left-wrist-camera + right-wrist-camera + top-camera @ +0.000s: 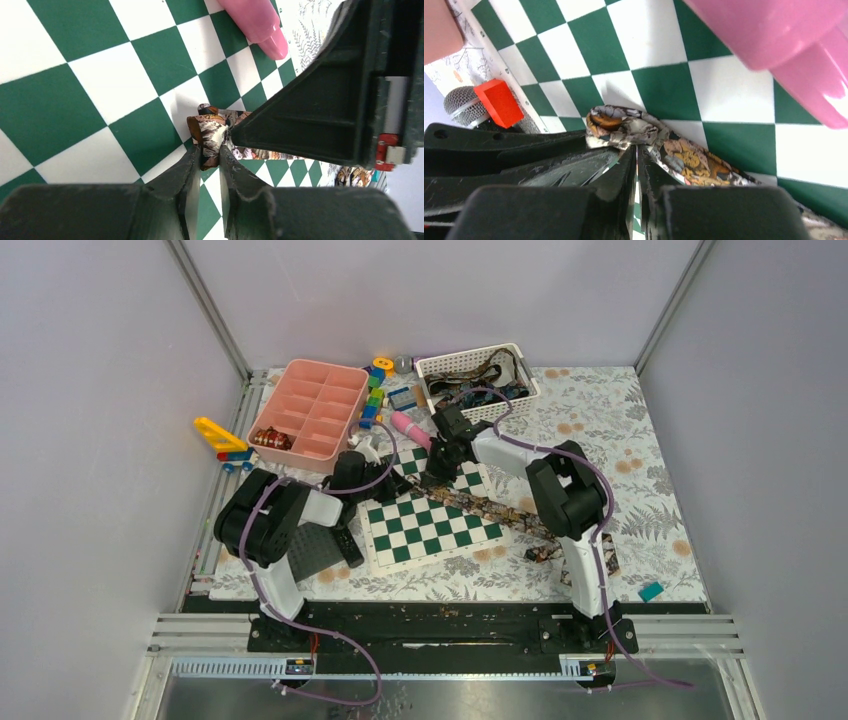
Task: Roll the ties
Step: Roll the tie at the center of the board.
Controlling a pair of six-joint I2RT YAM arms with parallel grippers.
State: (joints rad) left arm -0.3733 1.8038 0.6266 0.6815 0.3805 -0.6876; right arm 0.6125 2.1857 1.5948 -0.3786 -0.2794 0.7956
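The tie (492, 510) is lying across the chessboard (425, 532) at the top view's centre, rolled end toward upper left. That end is being pinched by the narrowly parted left claw (211, 150) and touched by the almost shut right claw (636, 150), grip unclear.

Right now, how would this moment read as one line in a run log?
left gripper: pinching folded end of tie | right gripper: shut, tips touching same end | rest of tie: unrolled across chessboard
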